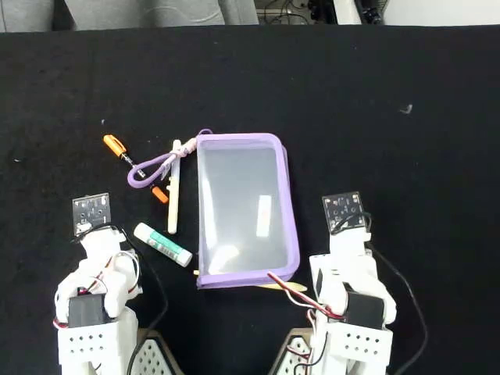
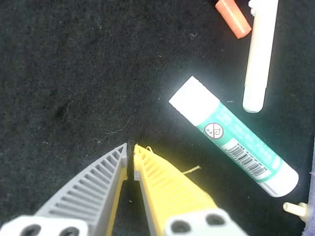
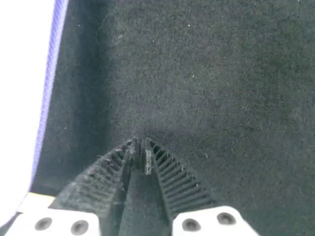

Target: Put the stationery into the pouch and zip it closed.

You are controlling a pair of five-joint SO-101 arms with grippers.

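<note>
Well, your purple-edged clear pouch (image 1: pixel 242 207) lies flat, its zip hard to judge. The glue stick (image 1: pixel 162 244) sits just beside it, with open black table (image 1: pixel 391 117) beyond. Your left gripper (image 2: pixel 131 148) and right gripper (image 3: pixel 140 145) are both closed and empty.

On the black table (image 1: pixel 375 117), the pouch (image 1: pixel 238 207) is clear with purple edging, the glue stick (image 1: pixel 162 244) white and green, the pen (image 1: pixel 173 191) cream.

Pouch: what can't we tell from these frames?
- Whether the pouch is zipped: high view, too small to tell.
- Pouch contents: high view, glare on the clear front.
- Cream stick at its near edge: high view, partly hidden by the pouch and an arm's wires.
</note>
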